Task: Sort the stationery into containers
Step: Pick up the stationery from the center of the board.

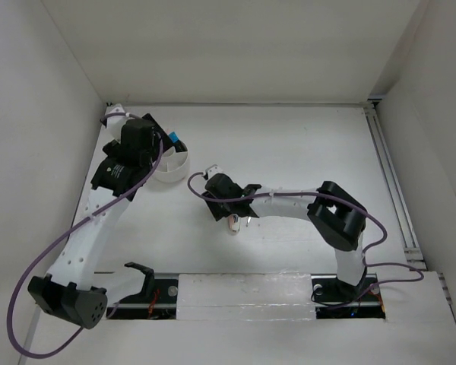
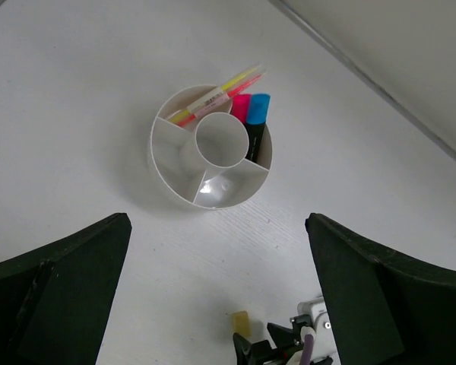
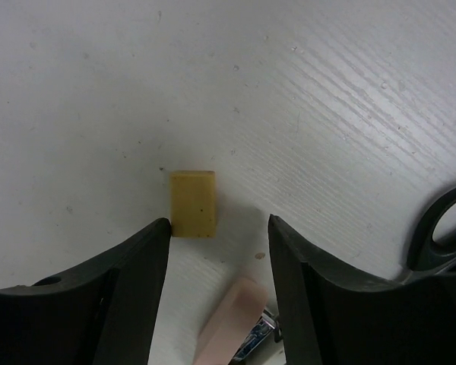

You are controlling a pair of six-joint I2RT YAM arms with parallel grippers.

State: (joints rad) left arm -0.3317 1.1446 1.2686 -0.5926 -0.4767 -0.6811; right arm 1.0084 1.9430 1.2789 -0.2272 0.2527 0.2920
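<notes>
Right fingers [image 3: 218, 222]: apart, low over the bench [image 3: 327, 91], clamped on nothing.
Tan eraser [image 3: 193, 203]: flat on the bench, at 11 o'clock just ahead of the gap.
Pink piece [image 3: 229, 315]: lying between the fingers.
Scissors handle [image 3: 439, 228]: at 3 o'clock.
Left fingers [image 2: 218, 220]: wide apart, holding nothing, above the white tray [image 2: 161, 163].
Highlighters [image 2: 251, 110]: in the tray's 2 o'clock wedge.
Yellow stick [image 2: 216, 86]: in the 12 o'clock wedge.

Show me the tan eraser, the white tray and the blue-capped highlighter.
tan eraser [image 3: 193, 203], right wrist view, centre of top face
white tray [image 2: 173, 146], left wrist view, floor of empty wedge
blue-capped highlighter [image 2: 259, 108], left wrist view, on its blue cap
</notes>
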